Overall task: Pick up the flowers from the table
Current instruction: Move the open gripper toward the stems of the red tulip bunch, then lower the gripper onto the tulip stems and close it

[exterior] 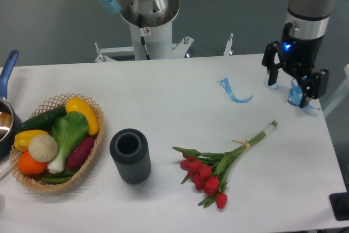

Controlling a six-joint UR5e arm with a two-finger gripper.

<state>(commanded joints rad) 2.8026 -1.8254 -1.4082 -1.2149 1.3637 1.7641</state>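
We see the flowers [210,170] lying flat on the white desk [180,88], toward its front right. The red heads point to the front, clustered together, with green leaves fanned out beside them. The long stems run up and to the right, tied with pale string about midway, ending in a pale tip.

The end effector [289,87] hangs over the far right part of the desk, well apart from the flowers. Its two dark fingers [271,75] are spread, with nothing between them. Light blue caps cover the arm's joints above. We note scraps of blue tape [234,92] on the desk, one curled to the left of the end effector, others just beneath it.

Left of the flowers stands a dark ribbed cylinder [130,155], upright, open at the top. Further left sits a wicker basket [90,159] holding vegetables: a bok choy [69,135], a yellow pepper, a cucumber, something orange, and a purple piece. At the left edge we can see part of a pot with a blue handle [8,65].
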